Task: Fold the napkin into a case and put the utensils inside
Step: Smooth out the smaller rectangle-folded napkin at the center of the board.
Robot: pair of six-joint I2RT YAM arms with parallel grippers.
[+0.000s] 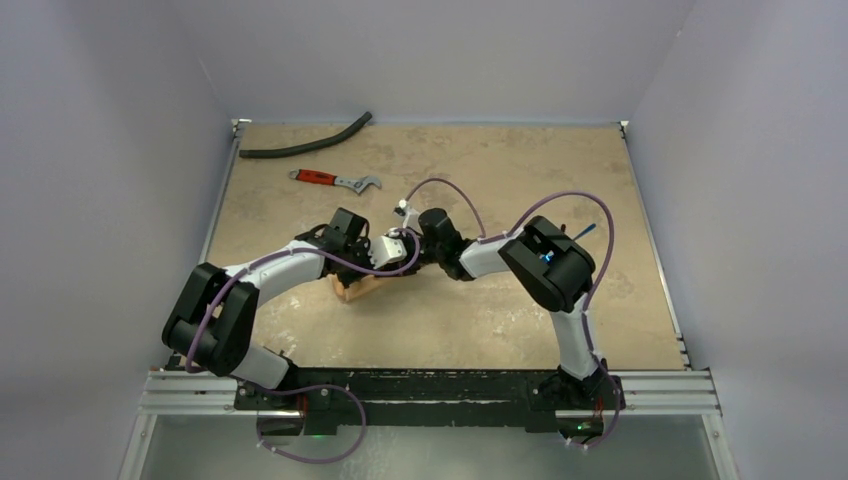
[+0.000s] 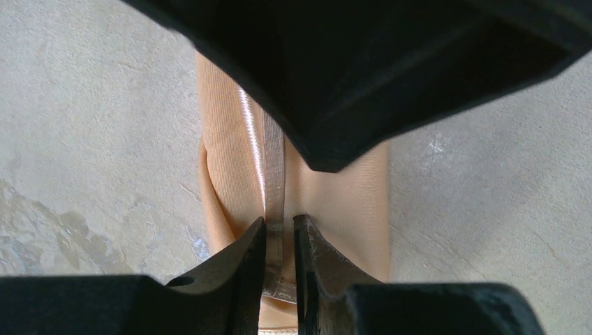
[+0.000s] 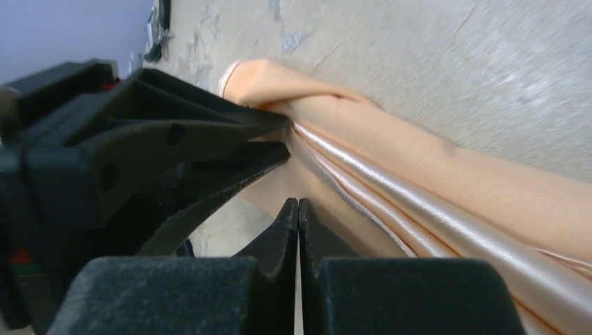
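Observation:
The peach-orange napkin (image 1: 355, 288) lies folded into a long narrow strip at the table's middle, mostly hidden under both wrists in the top view. My left gripper (image 2: 279, 223) is shut on a raised hem of the napkin (image 2: 342, 202) that runs between its fingers. My right gripper (image 3: 298, 202) is shut with its tips touching, just over the napkin (image 3: 447, 174); no cloth shows between them. In the right wrist view the left gripper (image 3: 283, 136) pinches the cloth's fold. A thin blue fork (image 1: 588, 230) shows by the right arm's elbow. The purple spoon is out of view.
A curved black hose (image 1: 305, 147) lies at the far left edge. A red-handled wrench (image 1: 335, 180) lies just in front of it. The two wrists meet tip to tip near the middle of the table (image 1: 480, 320), the right gripper (image 2: 328, 105) beside the left one.

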